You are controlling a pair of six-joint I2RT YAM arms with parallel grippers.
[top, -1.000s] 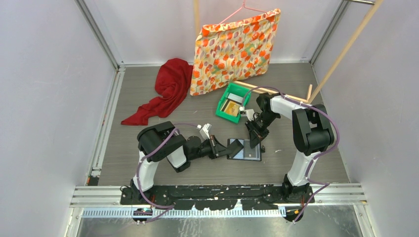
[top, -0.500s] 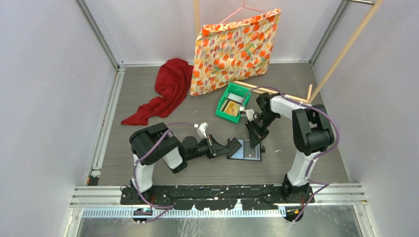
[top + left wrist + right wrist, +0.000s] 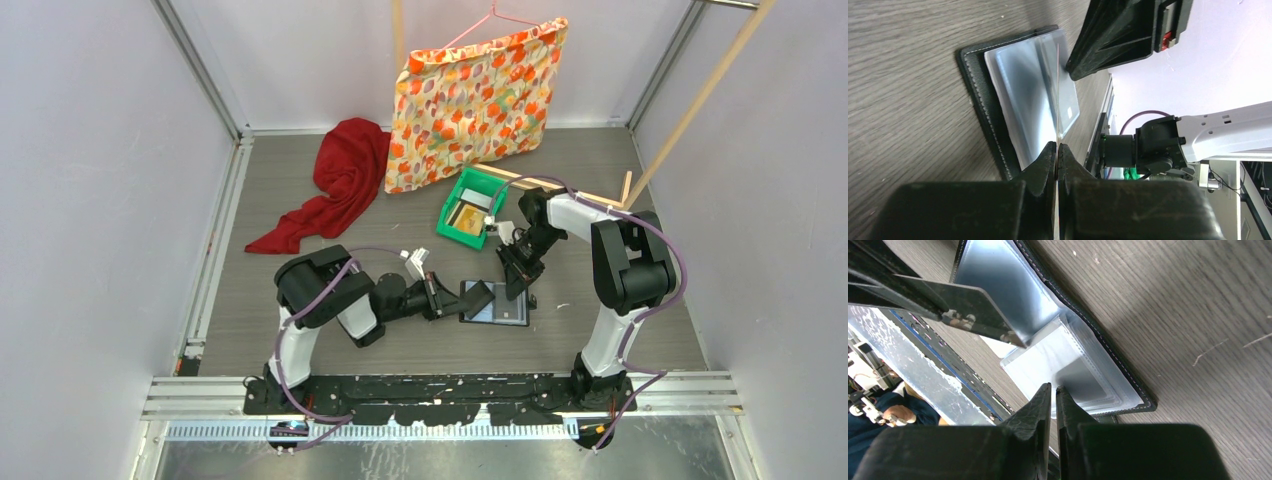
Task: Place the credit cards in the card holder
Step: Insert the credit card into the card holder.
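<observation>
The card holder [image 3: 497, 305] lies open on the table, black with shiny grey-blue pocket pages [image 3: 1020, 95]. My left gripper [image 3: 458, 299] is shut on a dark credit card [image 3: 479, 294], which the left wrist view shows edge-on [image 3: 1057, 90] above the pages. In the right wrist view that card [image 3: 968, 310] points one corner at the mouth of a raised clear pocket [image 3: 1058, 352]. My right gripper [image 3: 516, 282] stands at the holder's far edge, its jaws nearly together [image 3: 1053, 386] on that raised pocket page. More credit cards, one yellow [image 3: 466, 221] and one white [image 3: 479, 198], lie in the green tray.
The green tray [image 3: 447, 212] sits just behind the holder. A red cloth [image 3: 340, 180] lies at the back left, and a flowered bag [image 3: 470, 100] hangs at the back. A wooden stick [image 3: 560, 186] lies behind the right arm.
My left arm's elbow swung out to the left and came back. The dark card and the holder stay about where they were. The right arm has not moved.
</observation>
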